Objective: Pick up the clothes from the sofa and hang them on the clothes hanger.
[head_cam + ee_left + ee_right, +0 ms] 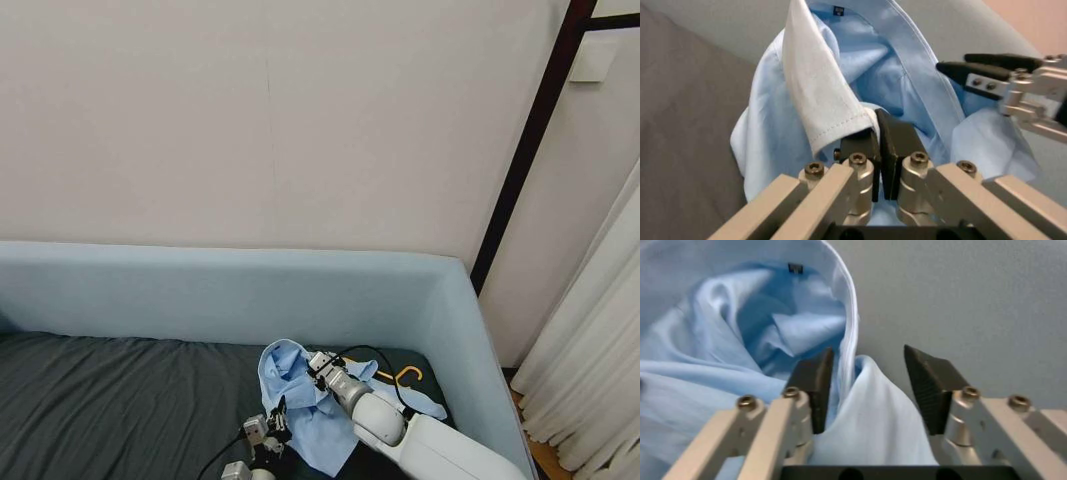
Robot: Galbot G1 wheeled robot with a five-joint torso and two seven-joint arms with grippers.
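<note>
The soft, light shirt is best held by its firmer collar, where the left pincer is clenched; the right pincer is released.

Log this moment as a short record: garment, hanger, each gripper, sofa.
garment: shirt, light blue, crumpled on the dark seat, collar open
hanger: hanger, orange hook lying on the seat beside the shirt, near the corner
left arm: left gripper, fingers shut on an edge of the shirt
right arm: right gripper, fingers open, astride a fold of the shirt
sofa: sofa, pale blue back, dark grey seat
</note>
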